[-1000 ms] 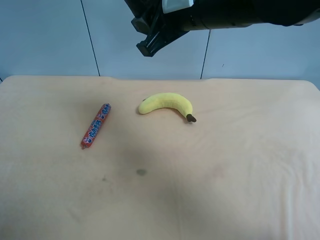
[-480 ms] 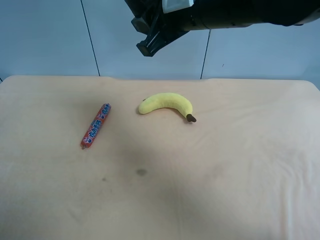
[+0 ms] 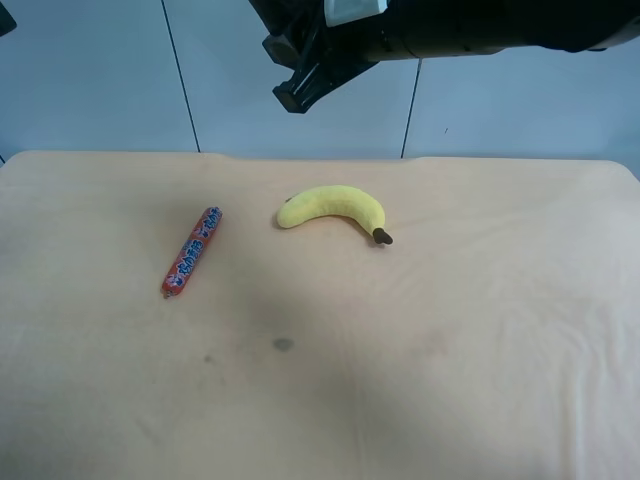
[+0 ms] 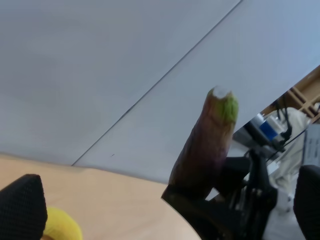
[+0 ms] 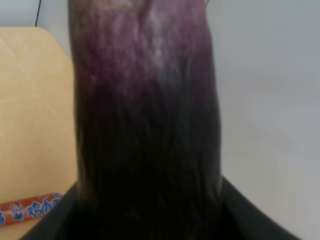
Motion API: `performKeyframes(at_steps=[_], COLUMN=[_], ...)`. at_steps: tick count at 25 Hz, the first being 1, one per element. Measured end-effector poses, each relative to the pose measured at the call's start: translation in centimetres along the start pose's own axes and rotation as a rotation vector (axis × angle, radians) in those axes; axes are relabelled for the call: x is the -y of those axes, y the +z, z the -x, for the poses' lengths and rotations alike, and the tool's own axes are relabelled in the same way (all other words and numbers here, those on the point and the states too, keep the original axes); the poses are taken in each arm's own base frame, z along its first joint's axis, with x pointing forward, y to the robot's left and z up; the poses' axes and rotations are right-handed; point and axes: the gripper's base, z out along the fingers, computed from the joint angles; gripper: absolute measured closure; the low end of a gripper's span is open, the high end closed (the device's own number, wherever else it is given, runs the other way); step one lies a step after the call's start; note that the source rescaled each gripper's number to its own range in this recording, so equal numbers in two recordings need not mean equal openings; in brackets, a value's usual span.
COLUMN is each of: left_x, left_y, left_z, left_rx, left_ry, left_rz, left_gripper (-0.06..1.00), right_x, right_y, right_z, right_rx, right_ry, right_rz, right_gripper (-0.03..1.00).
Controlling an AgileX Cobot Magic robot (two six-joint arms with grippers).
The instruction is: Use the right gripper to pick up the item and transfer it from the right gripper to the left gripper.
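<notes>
The right tool (image 4: pixel 194 207) grips the eggplant (image 4: pixel 206 145) by its dark end, holding it stem-up, clear of the worktop (image 3: pixel 450 330), so its bare upper half faces the left tool (image 4: pixel 165 202), whose fingers (image 4: pixel 22 205) stand spread wide, seemingly ready to close round it.

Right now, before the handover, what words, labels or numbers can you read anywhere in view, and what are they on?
On the sausage stick: blue and white print on the red wrapper, too small and blurred to read in either view that shows it.
On the banana: no text.
On the eggplant: no text.
Nothing else is legible.
</notes>
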Motion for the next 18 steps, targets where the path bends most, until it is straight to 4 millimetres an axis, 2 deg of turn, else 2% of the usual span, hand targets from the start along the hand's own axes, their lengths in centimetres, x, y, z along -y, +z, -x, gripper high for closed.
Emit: performKeyframes(at_steps=[6, 14, 18], left_x=[1.1, 1.8, 2.2], left_y=[2.3, 5.7, 6.6], left_z=[-0.6, -2.7, -2.7], left_rx=[-0.024, -0.079, -0.095], left_ry=[0.059, 0.138, 0.172], left_rz=[0.035, 0.107, 0.094], left_gripper=[-0.06, -0.06, -0.06], right_x=[0.0, 0.0, 0.0], right_y=[0.0, 0.0, 0.0], right_z=[0.0, 0.0, 0.0], right_rx=[0.000, 0.000, 0.000], right_ry=[0.000, 0.000, 0.000], right_rz=[0.000, 0.000, 0.000], right_gripper=[0.97, 0.97, 0.97])
